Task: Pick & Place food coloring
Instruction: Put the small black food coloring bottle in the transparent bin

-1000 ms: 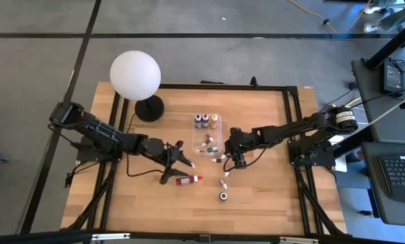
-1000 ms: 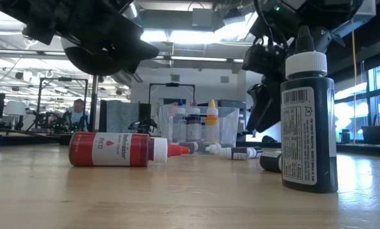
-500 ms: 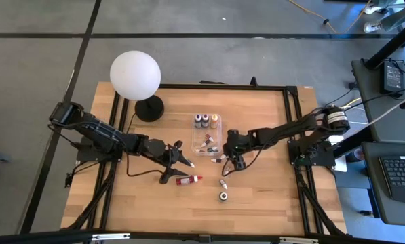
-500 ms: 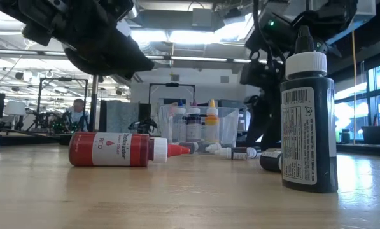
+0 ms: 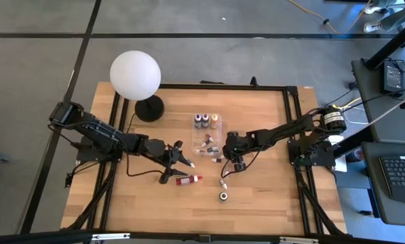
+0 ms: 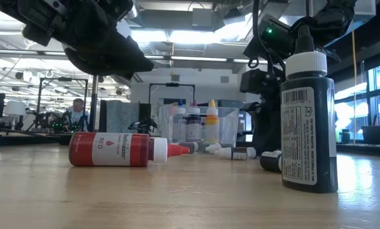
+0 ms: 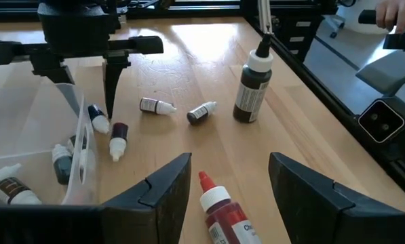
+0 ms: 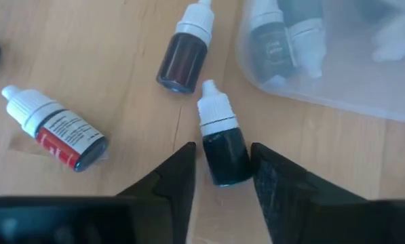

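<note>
Red bottle between open claw fingers

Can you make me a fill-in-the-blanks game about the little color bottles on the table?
1. The big red bottle on the wood is lying on its ____.
2. The tall black bottle with the white collar is standing ____.
3. The right gripper has a small dark bottle with a ____ cap between its fingers.
4. The three bottles standing in the clear box are at the end nearer the round white ____.

Missing words: side; upright; white; lamp

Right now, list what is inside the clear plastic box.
The clear plastic box holds three upright bottles at its far end and a few small ones lying flat. The exact count is hidden by overlap.
</note>
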You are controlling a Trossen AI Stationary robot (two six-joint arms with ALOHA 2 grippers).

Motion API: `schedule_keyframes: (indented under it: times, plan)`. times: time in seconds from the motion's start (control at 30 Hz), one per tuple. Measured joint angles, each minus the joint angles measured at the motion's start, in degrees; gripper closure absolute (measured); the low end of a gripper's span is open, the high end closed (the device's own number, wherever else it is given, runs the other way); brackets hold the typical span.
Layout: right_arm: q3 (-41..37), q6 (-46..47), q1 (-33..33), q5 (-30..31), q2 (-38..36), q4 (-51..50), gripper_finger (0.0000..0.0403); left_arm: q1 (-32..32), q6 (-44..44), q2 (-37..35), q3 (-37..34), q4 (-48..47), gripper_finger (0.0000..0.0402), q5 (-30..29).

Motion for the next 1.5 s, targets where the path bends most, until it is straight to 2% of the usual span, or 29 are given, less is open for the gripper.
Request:
schedule_keyframes:
  times: [0.27,0.5,0.63,0.83,1.0,1.13,1.27,1.5]
  plan:
    - [0.00,0.25,-0.07,0.92,-0.54,-1.67,0.0328,0.00,-0.10,0.02,0.00,0.01,0.0207,0.10]
    - [1.60,5.50,-0.09,1.25,-4.69,-10.35,0.0322,0.00,-0.18,0.02,0.00,0.03,0.0209,0.12]
    - [4.13,7.82,-0.07,6.49,-8.55,-14.91,0.0320,0.00,-0.19,0.02,0.00,0.05,0.0207,0.12]
    - [10.28,8.02,-0.07,16.87,-10.95,-12.95,0.0319,0.00,-0.19,0.02,0.00,0.05,0.0211,0.12]
    - [14.53,7.05,-0.07,17.04,-10.49,-9.74,0.0319,0.00,-0.19,0.02,0.00,0.05,0.0211,0.14]
    - [14.33,4.39,-0.41,13.82,-9.14,-3.61,0.0319,0.00,-0.20,0.02,0.00,0.05,0.0208,0.14]
    - [14.14,4.26,-1.66,9.90,-5.38,0.59,0.0319,0.00,-0.20,0.04,0.00,0.05,0.0210,0.14]
    - [14.27,4.28,-3.88,9.45,1.52,3.03,0.0319,0.00,-0.20,0.04,0.00,-0.19,0.0212,0.16]
